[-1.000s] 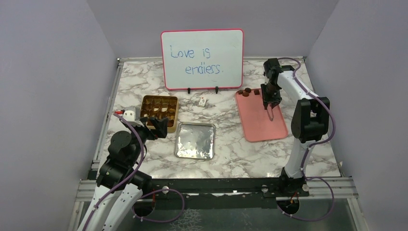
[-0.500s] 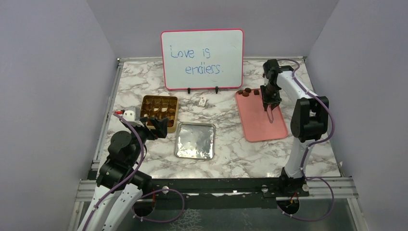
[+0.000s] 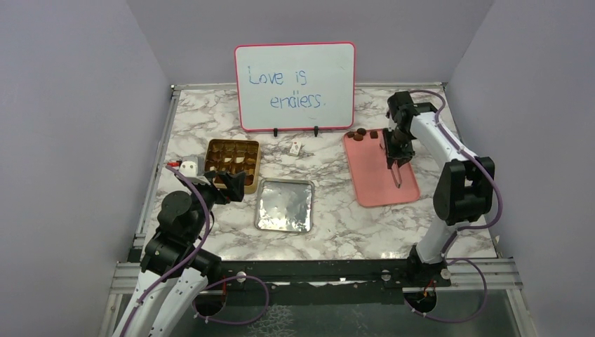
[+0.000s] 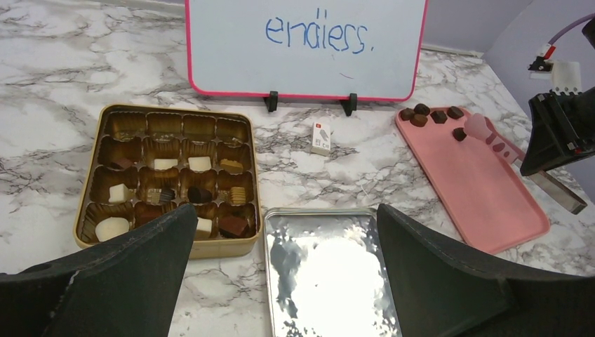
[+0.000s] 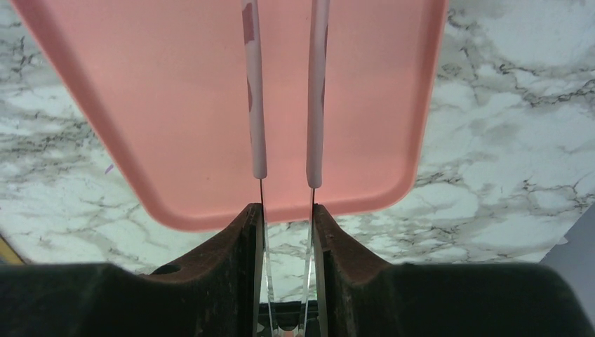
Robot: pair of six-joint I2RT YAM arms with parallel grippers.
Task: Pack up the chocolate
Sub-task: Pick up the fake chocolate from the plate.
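Several chocolate pieces (image 3: 359, 133) (image 4: 423, 114) lie at the far end of the pink tray (image 3: 382, 184) (image 4: 491, 203) (image 5: 175, 105). More chocolate sits in cups of the gold tin (image 3: 232, 163) (image 4: 175, 175). My right gripper (image 3: 394, 149) (image 5: 284, 210) is shut on pink-tipped metal tongs (image 4: 491, 137) (image 5: 258, 105) over the tray. The tong tips lie beside one dark piece (image 4: 459, 133); whether they touch it I cannot tell. My left gripper (image 3: 235, 184) (image 4: 288, 210) hangs open and empty at the tin's near edge.
The silver lid (image 3: 284, 205) (image 4: 326, 274) lies just right of the tin's near corner. A small white card (image 3: 295, 148) (image 4: 321, 135) rests in front of the whiteboard (image 3: 295, 88) (image 4: 305, 42) standing at the back.
The right arm's elbow has swung right and nearer, and the gripper with the tongs has shifted slightly toward the near side of the tray. The left arm is still.
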